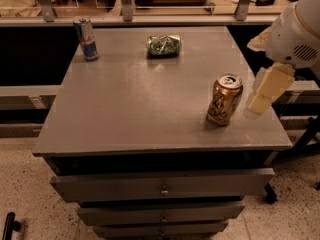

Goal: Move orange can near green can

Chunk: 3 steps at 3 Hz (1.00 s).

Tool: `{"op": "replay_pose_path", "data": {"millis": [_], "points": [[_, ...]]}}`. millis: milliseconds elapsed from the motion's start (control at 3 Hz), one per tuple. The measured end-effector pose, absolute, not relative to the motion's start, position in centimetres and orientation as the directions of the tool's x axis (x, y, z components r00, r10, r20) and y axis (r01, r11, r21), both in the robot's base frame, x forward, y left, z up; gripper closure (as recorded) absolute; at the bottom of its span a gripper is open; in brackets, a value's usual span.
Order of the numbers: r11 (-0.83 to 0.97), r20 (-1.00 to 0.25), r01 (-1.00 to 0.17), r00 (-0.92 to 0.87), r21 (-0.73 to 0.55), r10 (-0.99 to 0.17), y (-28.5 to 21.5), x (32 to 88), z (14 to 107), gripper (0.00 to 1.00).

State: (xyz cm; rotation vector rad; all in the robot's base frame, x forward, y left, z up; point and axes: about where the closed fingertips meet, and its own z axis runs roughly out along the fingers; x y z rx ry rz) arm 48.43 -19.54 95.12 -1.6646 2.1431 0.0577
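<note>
The orange can (225,99) stands upright near the right front corner of the grey cabinet top (150,94). The green can (163,45), crushed and shiny, lies at the far middle of the top. My gripper (263,93) hangs from the white arm (295,29) at the right edge of the top, just right of the orange can and apart from it, holding nothing that I can see.
A slim blue-and-silver can (86,38) stands at the far left corner. The top sits on a drawer cabinet (162,189). A rail with posts (125,4) runs behind it. A black stand leg (300,144) is on the floor at the right.
</note>
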Motion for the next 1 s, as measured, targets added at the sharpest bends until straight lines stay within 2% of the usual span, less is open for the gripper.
{"op": "replay_pose_path", "data": {"millis": [1000], "points": [[0.343, -0.48, -0.928, -0.236, -0.147, -0.845, -18.6, 51.3, 90.6, 0.0]]}}
